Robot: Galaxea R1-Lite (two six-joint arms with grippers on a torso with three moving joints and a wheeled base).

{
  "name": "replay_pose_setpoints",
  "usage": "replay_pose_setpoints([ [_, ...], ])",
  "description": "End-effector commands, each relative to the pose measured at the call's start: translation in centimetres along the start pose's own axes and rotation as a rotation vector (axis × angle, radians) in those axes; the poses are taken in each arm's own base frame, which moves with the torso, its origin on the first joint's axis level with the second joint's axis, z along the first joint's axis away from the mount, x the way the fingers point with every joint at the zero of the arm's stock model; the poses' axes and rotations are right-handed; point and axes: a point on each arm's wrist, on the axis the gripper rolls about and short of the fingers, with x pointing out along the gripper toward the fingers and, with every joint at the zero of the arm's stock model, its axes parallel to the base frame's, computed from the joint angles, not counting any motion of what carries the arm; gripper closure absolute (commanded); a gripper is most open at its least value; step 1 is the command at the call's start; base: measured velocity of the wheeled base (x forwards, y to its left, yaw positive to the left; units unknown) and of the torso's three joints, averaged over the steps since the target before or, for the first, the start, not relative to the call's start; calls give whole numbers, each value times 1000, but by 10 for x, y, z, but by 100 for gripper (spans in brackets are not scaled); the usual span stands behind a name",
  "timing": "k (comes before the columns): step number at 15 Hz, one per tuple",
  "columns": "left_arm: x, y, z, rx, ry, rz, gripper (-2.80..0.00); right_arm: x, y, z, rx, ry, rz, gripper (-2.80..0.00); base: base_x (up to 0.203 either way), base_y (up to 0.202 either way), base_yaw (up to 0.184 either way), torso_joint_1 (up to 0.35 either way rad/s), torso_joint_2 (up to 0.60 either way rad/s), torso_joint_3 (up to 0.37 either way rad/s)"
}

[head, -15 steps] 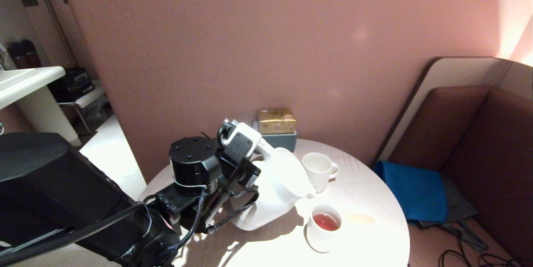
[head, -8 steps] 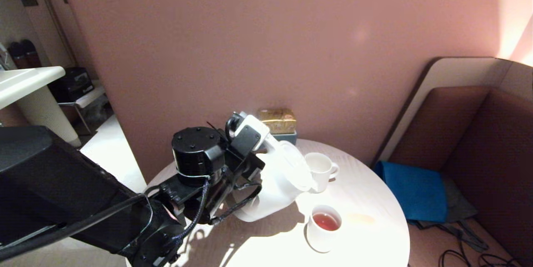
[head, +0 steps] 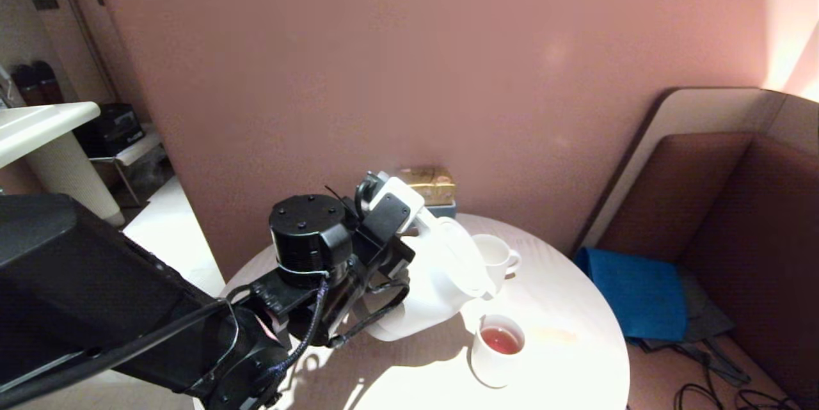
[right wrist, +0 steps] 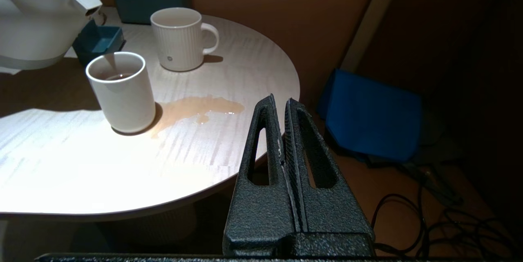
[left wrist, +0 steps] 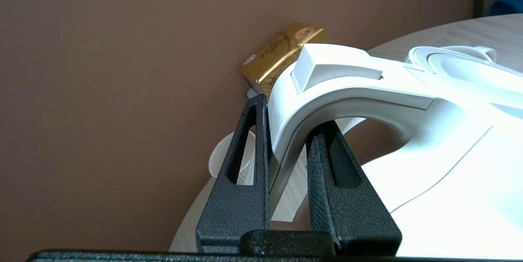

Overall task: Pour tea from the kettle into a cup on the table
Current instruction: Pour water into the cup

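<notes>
The kettle (head: 435,282) is a large off-white electric one with a flat round lid and a loop handle. It is lifted off the table (head: 576,371) and tipped to the right, its short spout hanging just above and left of the cup (head: 498,351). The cup is a small plain white tumbler without a handle, standing upright toward the near right of the round white table. It holds some clear reddish tea (head: 501,339), well below the rim. A pale brownish puddle (right wrist: 196,107) lies on the tabletop touching the cup's right side.
</notes>
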Motion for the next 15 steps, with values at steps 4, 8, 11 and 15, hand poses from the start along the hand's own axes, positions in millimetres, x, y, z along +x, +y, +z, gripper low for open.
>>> replay_pose_setpoints([
  [4,-3,-6,4,37,-17,-12,0,0,0,0,0,1,1,0,0,0,0,0,0,0],
  [8,0,-10,14,48,-48,-16,0,0,0,0,0,1,1,0,0,0,0,0,0,0],
  [11,0,-12,13,93,-48,-20,0,0,0,0,0,1,1,0,0,0,0,0,0,0],
  [15,1,-12,17,117,-59,-16,0,0,0,0,0,1,1,0,0,0,0,0,0,0],
])
